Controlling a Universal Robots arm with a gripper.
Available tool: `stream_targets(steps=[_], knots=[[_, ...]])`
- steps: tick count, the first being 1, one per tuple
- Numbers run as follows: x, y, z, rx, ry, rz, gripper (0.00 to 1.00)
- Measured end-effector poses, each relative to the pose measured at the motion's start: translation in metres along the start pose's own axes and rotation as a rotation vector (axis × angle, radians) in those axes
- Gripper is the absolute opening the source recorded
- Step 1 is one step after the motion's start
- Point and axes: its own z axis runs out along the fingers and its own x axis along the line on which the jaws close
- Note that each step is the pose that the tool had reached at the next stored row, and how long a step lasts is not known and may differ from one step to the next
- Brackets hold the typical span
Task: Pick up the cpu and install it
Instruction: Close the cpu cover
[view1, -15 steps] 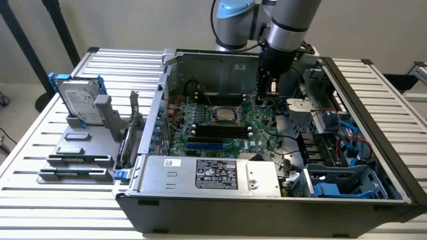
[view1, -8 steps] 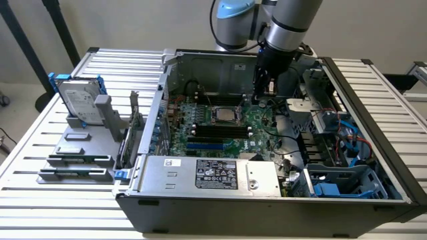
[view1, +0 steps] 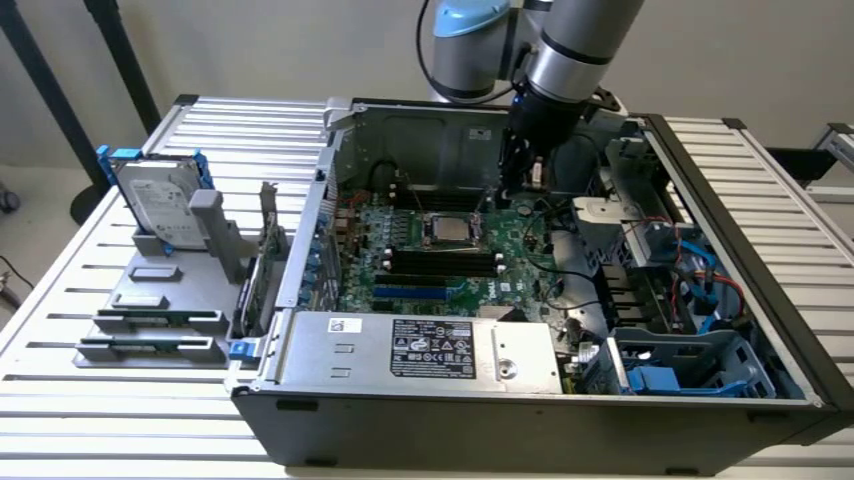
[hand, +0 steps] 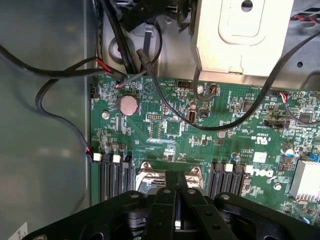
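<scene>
Claw (hand: 177, 180) shut on nothing visible, low over socket (hand: 146, 176); cpu (view1: 449, 230) seemingly seated already; latching stage, probably; gentle, square pressure called for.

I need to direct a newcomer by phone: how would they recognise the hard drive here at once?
Find the open computer case on the slatted table; a grey rack sits beside it on the exterior view's left. The hard drive stands upright at the rack's far end: a silver box in a blue bracket, unlike the long dark sticks lying flat nearer the camera.
</scene>
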Motion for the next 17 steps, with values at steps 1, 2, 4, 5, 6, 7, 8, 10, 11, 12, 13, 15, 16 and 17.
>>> stream_targets(steps=[1, 2, 4, 5, 6, 7, 8, 10, 11, 12, 13, 15, 16, 17], knots=[[0.0, -0.0007, -0.0001, 0.005, -0.0001, -0.002, 0.11], [0.0, -0.0015, -0.0001, 0.0101, -0.0002, -0.004, 0.11], [0.0, -0.0031, -0.0002, 0.0207, -0.0001, -0.007, 0.11], [0.0, -0.0039, -0.0002, 0.026, 0.0, -0.008, 0.11], [0.0, -0.0047, -0.0002, 0.0312, 0.0, -0.01, 0.11], [0.0, -0.0056, -0.0001, 0.036, -0.0001, -0.011, 0.11], [0.0, -0.0066, 0.0001, 0.0406, -0.0002, -0.013, 0.11], [0.001, -0.0088, 0.0004, 0.0492, -0.0002, -0.016, 0.11], [0.001, -0.01, 0.0007, 0.0528, -0.0001, -0.017, 0.11], [0.001, -0.0112, 0.0009, 0.0563, 0.0, -0.018, 0.11], [0.001, -0.0124, 0.0011, 0.0594, -0.0001, -0.02, 0.11], [0.001, -0.0153, 0.0015, 0.0657, -0.0003, -0.022, 0.11], [0.001, -0.0168, 0.0018, 0.0685, -0.0003, -0.023, 0.11], [0.001, -0.0183, 0.002, 0.0713, -0.0003, -0.024, 0.11]])
